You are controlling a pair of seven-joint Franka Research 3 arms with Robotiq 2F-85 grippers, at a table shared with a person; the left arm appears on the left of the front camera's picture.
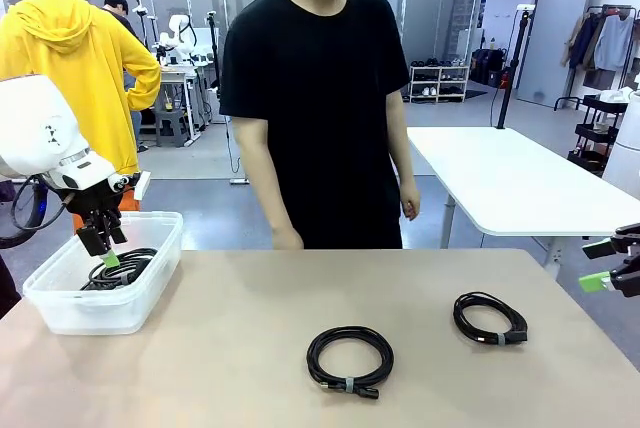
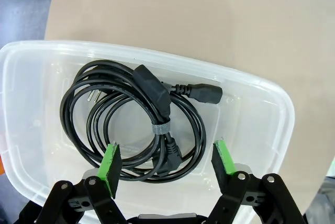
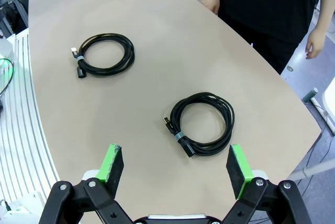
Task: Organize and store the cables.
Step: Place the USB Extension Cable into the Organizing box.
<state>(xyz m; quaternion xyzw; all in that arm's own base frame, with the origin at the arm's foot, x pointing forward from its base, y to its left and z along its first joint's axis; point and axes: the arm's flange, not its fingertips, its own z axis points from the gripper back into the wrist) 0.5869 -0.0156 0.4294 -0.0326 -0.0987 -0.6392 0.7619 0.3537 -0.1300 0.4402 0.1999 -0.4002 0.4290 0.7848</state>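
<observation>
Hovering over the clear bin (image 2: pixel 31 56) at the table's (image 1: pixel 200 348) left end, left gripper (image 2: pixel 166 156) spread wide, pads framing the coiled cable (image 2: pixel 152 85) lying inside, right gripper (image 3: pixel 172 166) equally spread off the right edge, nearer coil (image 3: pixel 180 136) and farther coil (image 3: pixel 128 56) apart on the tabletop.

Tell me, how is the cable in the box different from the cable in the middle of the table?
The boxed cable lies inside the clear plastic box; the middle cable lies on the bare table. The boxed cable is wound loosely, with a two-pin plug poking out; the middle cable is a neat round ring. Both are black, and each is bound by a grey tie.
</observation>
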